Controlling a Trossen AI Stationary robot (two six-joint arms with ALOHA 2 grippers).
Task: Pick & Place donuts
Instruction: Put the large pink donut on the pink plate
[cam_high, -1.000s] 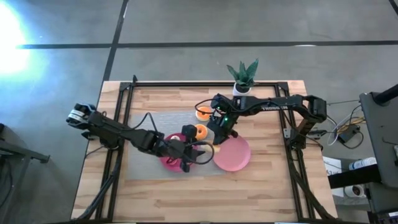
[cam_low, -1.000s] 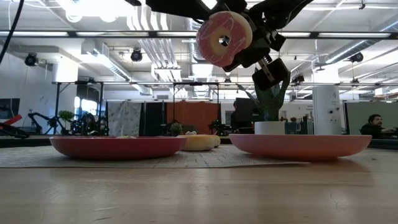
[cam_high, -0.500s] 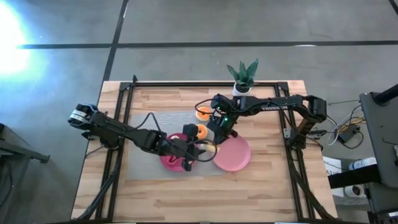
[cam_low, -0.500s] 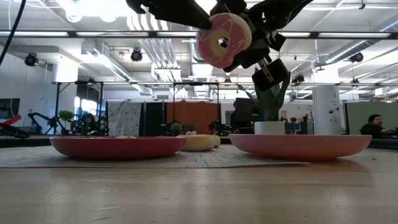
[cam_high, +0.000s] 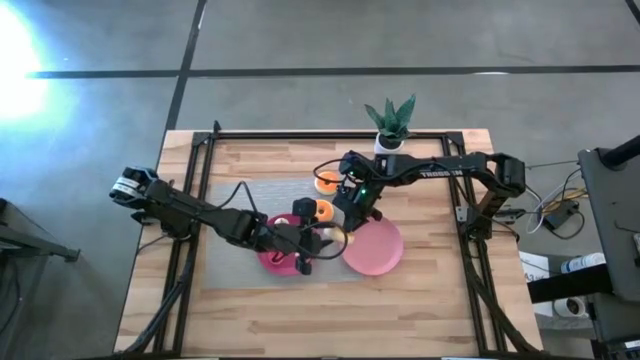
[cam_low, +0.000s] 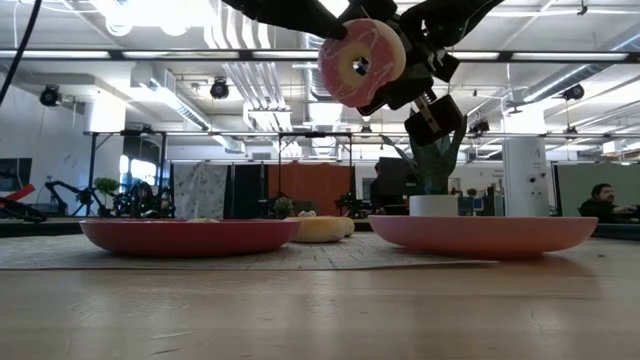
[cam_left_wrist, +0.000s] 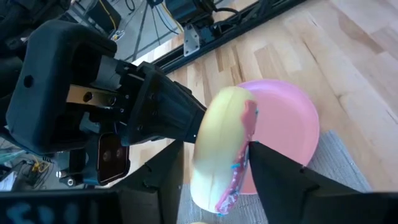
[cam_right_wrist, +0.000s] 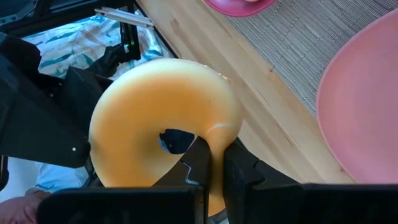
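Two hands at one donut (cam_low: 361, 62), mid-air between magenta plate (cam_high: 268, 258) and pink plate (cam_high: 374, 250): right hand (cam_high: 352, 206) clamped on its rim, left hand open around it. Looks like handover step. Next: leave one hand holding it, lower onto pink plate.

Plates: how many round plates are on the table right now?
2. The magenta round plate lies partly under the left arm; the paler pink round plate lies beside it, toward the right arm. None seems hidden.
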